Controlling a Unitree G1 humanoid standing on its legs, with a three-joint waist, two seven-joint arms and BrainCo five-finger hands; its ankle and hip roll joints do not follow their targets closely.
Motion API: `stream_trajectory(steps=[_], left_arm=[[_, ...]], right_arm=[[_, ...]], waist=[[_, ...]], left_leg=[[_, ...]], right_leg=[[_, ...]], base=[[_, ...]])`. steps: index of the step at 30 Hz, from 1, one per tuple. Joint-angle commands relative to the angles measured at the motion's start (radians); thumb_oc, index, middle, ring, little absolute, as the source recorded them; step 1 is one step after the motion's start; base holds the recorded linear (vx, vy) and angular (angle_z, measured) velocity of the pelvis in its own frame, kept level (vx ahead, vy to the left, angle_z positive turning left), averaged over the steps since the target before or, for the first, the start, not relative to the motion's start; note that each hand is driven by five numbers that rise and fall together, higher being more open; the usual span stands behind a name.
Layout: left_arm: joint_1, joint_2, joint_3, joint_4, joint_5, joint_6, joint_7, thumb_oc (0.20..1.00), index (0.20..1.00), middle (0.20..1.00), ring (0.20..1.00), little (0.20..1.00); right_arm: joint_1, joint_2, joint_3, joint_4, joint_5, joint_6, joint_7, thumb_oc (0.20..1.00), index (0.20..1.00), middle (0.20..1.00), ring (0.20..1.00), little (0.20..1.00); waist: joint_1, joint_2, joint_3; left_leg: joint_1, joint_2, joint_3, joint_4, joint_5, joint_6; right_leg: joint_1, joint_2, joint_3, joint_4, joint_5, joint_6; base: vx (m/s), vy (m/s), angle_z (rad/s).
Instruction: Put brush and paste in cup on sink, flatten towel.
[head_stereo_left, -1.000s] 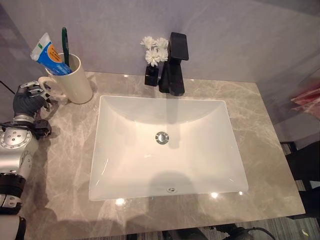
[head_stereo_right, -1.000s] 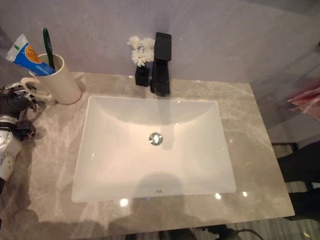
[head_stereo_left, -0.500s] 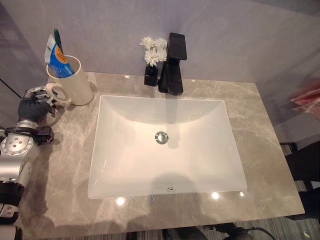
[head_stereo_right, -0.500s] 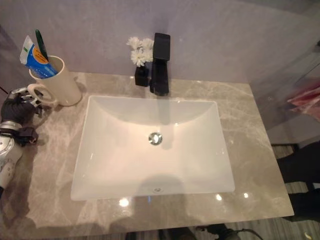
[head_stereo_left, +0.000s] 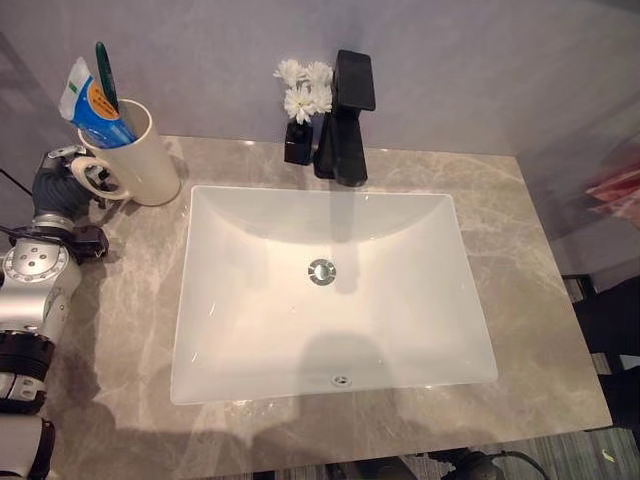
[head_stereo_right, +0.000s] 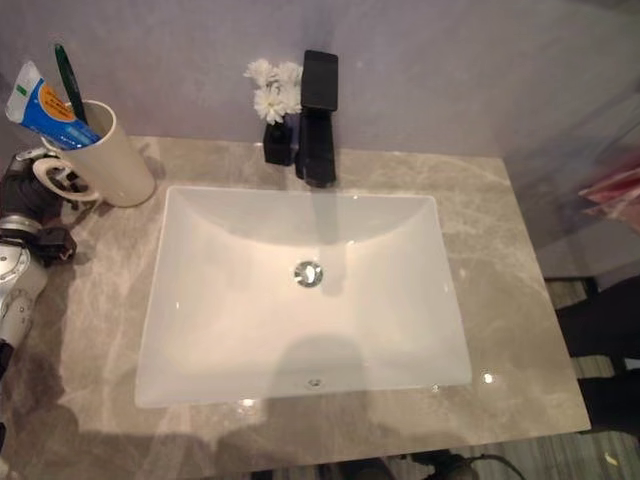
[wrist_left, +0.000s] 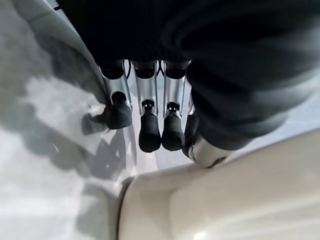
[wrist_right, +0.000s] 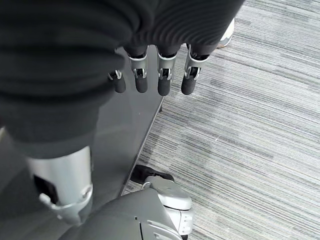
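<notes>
A cream cup stands at the counter's far left corner. In it lean a white and blue toothpaste tube and a green toothbrush. My left hand is at the cup's handle, with fingers curled beside it and the thumb pressed on the cup. My right hand hangs over the striped floor with relaxed fingers and holds nothing.
A white rectangular basin is set into the grey marble counter. A black faucet and a small black vase of white flowers stand at the back by the wall. The counter ends at the right.
The cup's handle has swung back to the left together with my left hand, and the tube leans left again. The camera has shifted a little.
</notes>
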Motion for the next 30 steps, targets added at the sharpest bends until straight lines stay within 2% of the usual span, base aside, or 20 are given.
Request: stream_trajectory(steps=[1,11,19,24,30], left_arm=[[-0.032,-0.016,-0.029,-0.024,0.027,-0.04,0.009,0.2,0.2,0.2,0.2,0.2],[-0.027,-0.058,-0.035,-0.063,0.046,-0.04,0.029,0.2,0.2,0.2,0.2,0.2],[0.075,-0.102,0.051,-0.163,0.113,-0.035,0.065,0.2,0.2,0.2,0.2,0.2],[0.171,-0.179,0.128,-0.222,0.151,-0.022,0.073,0.2,0.2,0.2,0.2,0.2],[0.23,-0.218,0.158,-0.273,0.154,-0.023,0.065,0.2,0.2,0.2,0.2,0.2]], right_arm=[[-0.022,-0.047,0.002,-0.012,0.046,-0.033,-0.01,1.0,1.0,1.0,1.0,1.0],[-0.013,-0.045,0.0,-0.021,0.044,-0.034,-0.014,1.0,1.0,1.0,1.0,1.0],[0.002,-0.037,-0.014,-0.014,0.031,-0.031,-0.014,1.0,1.0,1.0,1.0,1.0],[0.013,-0.042,-0.028,-0.018,0.006,-0.023,-0.006,1.0,1.0,1.0,1.0,1.0],[0.013,-0.046,-0.035,-0.021,-0.004,-0.018,0.0,1.0,1.0,1.0,1.0,1.0]], waist=[[-0.003,0.044,-0.003],[-0.01,0.048,-0.012],[0.0,0.048,-0.026],[0.012,0.044,-0.038],[0.019,0.039,-0.036]], left_leg=[[0.063,0.007,-0.016,0.002,0.083,-0.005],[0.058,0.01,-0.016,0.002,0.087,-0.009],[0.07,0.012,-0.015,0.002,0.082,-0.011],[0.088,0.01,-0.019,0.002,0.067,-0.007],[0.087,0.005,-0.019,0.002,0.061,-0.004]], right_leg=[[-0.068,-0.011,0.001,0.055,-0.017,0.101],[-0.073,-0.009,0.007,0.044,-0.016,0.1],[-0.052,-0.012,0.003,0.031,-0.02,0.099],[-0.027,-0.019,-0.008,0.023,-0.023,0.099],[-0.021,-0.022,-0.011,0.017,-0.02,0.097]], base=[[0.0,0.0,0.0],[0.0,0.001,-0.01],[0.0,0.0,0.0],[0.0,0.0,0.0],[-0.01,0.002,0.0]])
